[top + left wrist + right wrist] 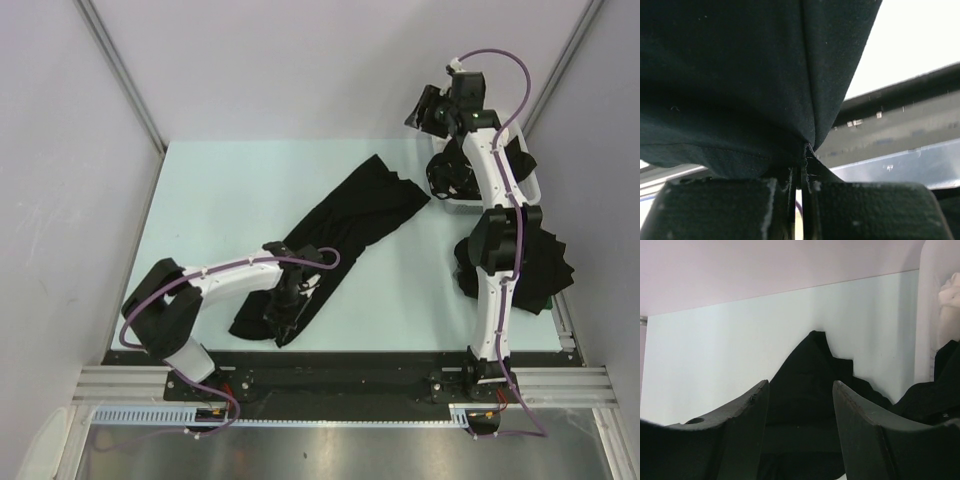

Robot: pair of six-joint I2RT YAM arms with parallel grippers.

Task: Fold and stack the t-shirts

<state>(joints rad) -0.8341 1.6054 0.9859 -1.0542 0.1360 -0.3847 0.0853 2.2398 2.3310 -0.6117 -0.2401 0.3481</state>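
One black t-shirt (345, 225) lies stretched in a diagonal band across the table, from the near left to the far right. My left gripper (285, 308) is at its near end and is shut on the cloth. In the left wrist view the fabric (740, 75) hangs pinched between the closed fingers (802, 175). My right gripper (415, 126) hovers open by the shirt's far end, next to the basket. In the right wrist view the shirt's pointed corner (812, 365) lies between and beyond the spread fingers (800, 382), which hold nothing. More black t-shirts (545, 265) lie heaped at the right edge.
A white slotted basket (530, 188) stands at the far right with dark cloth in it, and its wall (932, 315) shows at the right of the right wrist view. The right arm reaches over the heap. Walls close in the table's left, back and right sides.
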